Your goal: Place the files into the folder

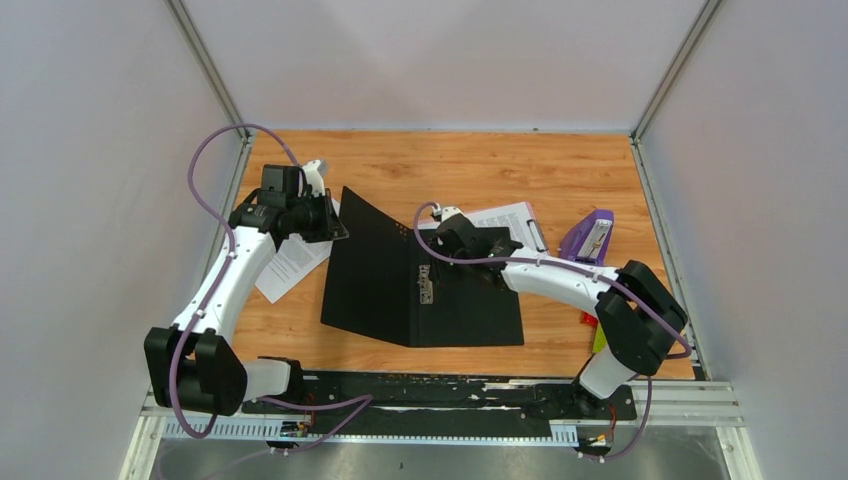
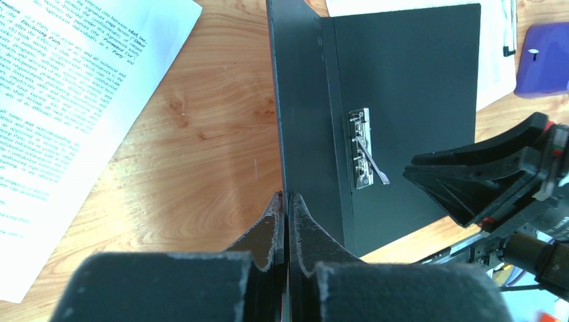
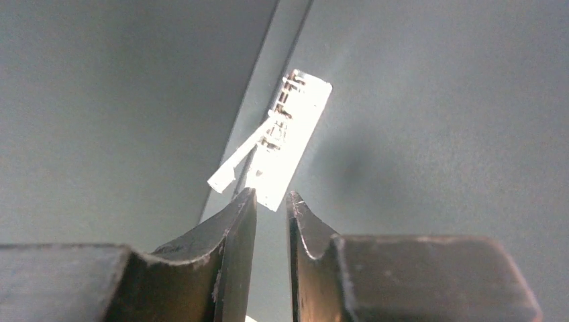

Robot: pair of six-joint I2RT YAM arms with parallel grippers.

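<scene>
Folder (image 1: 440, 300): laid open at the centre of the desk (image 1: 450, 165), black inside upward, left cover raised, its edge pinched by left fingers (image 2: 275, 225). Right fingers (image 3: 247, 218): narrowly parted, held over metal clip (image 3: 288, 127). Files (image 1: 290, 265): laid flat toward left edge.

Orange-grained wooden tabletop (image 1: 450, 165), boxed in on three sides by plain pale walls (image 1: 90, 150); aluminium rails (image 1: 207, 65) up the back corners, slotted metal rail (image 1: 690, 400) along the near edge. Soft, even light.
</scene>
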